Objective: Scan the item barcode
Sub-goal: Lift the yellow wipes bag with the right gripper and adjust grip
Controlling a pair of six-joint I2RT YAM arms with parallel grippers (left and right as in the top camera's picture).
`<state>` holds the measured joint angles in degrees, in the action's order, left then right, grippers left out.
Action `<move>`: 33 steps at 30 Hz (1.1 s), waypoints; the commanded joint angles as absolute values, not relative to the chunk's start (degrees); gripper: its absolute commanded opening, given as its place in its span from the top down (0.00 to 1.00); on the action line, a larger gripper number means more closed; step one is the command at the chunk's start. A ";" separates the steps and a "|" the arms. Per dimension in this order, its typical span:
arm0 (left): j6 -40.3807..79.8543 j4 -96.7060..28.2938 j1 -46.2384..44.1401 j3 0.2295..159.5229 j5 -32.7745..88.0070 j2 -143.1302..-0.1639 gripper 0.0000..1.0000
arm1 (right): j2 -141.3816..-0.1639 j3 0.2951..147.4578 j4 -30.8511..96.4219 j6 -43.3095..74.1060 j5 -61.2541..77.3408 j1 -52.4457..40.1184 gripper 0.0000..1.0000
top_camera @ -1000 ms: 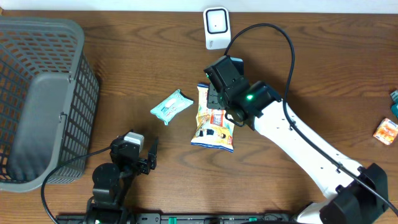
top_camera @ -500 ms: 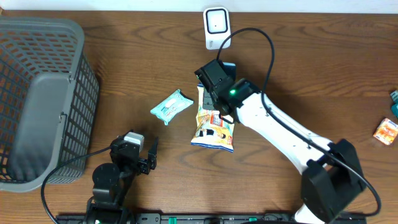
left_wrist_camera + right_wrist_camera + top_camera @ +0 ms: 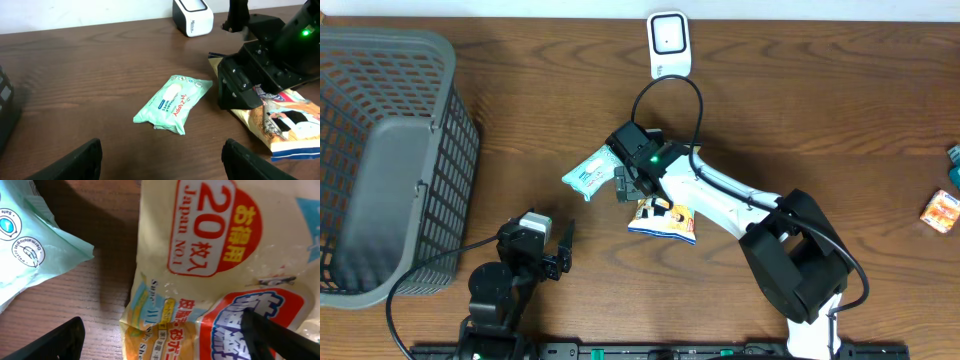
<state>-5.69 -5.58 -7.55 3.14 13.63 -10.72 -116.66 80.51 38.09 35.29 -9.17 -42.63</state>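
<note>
Currently my right gripper (image 3: 161,322) is hanging released, jaws spread wide, close over one long side of the snack bag (image 3: 215,255). That bag is lying flat on the table (image 3: 820,90), just beside a green wipes pack (image 3: 592,172), with the scanner (image 3: 668,45) standing well beyond. I am judging it light, crinkly, slippery and crushable, so I am favouring a pinch on the bag's body from its long side. My left gripper (image 3: 162,160) is sitting open, well apart.
</note>
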 commanded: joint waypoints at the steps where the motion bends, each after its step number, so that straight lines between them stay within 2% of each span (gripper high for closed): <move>1: -4.82 -7.03 -7.29 2.09 14.55 -10.50 0.23 | -120.38 80.47 38.76 34.65 -11.88 -42.85 0.04; 3: -4.80 -7.03 -7.31 2.09 14.55 -10.50 0.23 | -122.43 80.47 40.27 35.31 -11.40 -42.98 0.15; 4: -4.82 -7.03 -7.31 2.09 14.55 -10.50 0.23 | -124.51 80.47 42.83 36.86 -10.41 -43.31 0.39; 8: -4.82 -7.03 -7.31 2.09 14.55 -10.50 0.23 | -126.89 80.47 48.34 37.65 -6.59 -43.64 0.78; 9: -4.82 -7.03 -7.29 2.09 14.55 -10.50 0.23 | -126.87 80.51 49.21 37.60 -5.58 -43.64 0.85; 12: -4.82 -7.03 -7.31 2.09 14.55 -10.50 0.23 | -126.08 81.78 52.25 35.14 -1.45 -43.27 0.99; 16: -4.82 -7.03 -7.31 2.09 14.55 -10.50 0.23 | -123.59 86.11 55.96 25.10 12.69 -41.06 0.99; 20: -4.80 -7.03 -7.31 2.09 14.55 -10.50 0.23 | -119.39 89.27 58.59 12.25 39.03 -35.92 0.99; 24: -4.82 -7.03 -7.29 2.09 14.55 -10.50 0.23 | -116.95 89.30 65.17 1.30 57.63 -29.52 0.99; 28: -4.82 -7.03 -7.29 2.09 14.55 -10.50 0.23 | -116.97 89.01 72.29 -8.78 65.91 -25.17 0.99; 33: -4.82 -7.03 -7.29 2.09 14.55 -10.50 0.23 | -116.97 89.01 75.75 -13.39 70.22 -21.69 0.99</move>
<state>-5.69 -5.58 -7.55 3.14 13.63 -10.72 -119.17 88.92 75.24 -5.80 59.86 -23.29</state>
